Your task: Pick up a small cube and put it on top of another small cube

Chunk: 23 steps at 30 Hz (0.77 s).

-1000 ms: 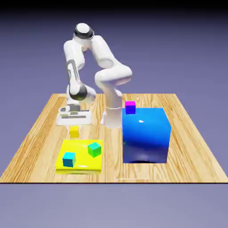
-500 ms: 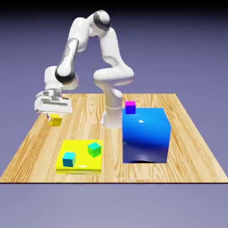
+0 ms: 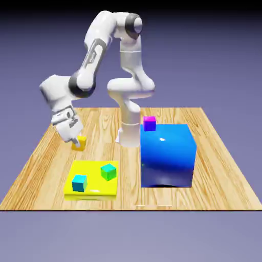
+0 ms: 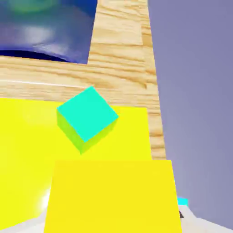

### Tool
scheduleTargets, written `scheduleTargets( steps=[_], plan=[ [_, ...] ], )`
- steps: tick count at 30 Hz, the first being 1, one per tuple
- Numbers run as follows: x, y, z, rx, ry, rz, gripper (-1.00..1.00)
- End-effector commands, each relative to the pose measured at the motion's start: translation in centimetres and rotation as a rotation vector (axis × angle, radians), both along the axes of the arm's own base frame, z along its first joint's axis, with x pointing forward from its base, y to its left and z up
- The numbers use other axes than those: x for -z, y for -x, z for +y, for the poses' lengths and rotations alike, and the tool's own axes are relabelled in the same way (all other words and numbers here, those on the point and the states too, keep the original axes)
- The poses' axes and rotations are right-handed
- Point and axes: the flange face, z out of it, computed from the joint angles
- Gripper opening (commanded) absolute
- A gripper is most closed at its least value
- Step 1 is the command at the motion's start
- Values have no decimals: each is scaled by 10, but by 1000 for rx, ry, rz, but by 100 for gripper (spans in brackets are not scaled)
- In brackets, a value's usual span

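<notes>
With my jaws clamped on the yellow cube (image 3: 79, 144), I judge the green cube (image 3: 108, 172) lies toward the exterior view's lower right.

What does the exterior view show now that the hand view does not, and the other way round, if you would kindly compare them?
Only the exterior view: the magenta cube on the big blue block, and the arm's base.
Only the hand view: the small yellow cube large and close between the fingers.
Both: that yellow cube, the blue block, the wide yellow slab, the green cube on it, and the wooden table.
</notes>
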Motion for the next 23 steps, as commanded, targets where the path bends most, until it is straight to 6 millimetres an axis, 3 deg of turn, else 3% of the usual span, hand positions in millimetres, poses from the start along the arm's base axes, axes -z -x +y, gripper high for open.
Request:
scheduleTargets(
  steps=[1,6,8,15,22,23],
  plan=[
    [5,-4,3,-39,-17,26,-100],
    [33,-31,48,-295,-128,171,-100],
    [34,-32,49,-304,-133,176,-100],
    [72,-27,66,-306,-157,183,-100],
    [94,-20,77,-304,-133,176,-100],
    [94,-20,77,-304,-133,176,100]
  ],
)
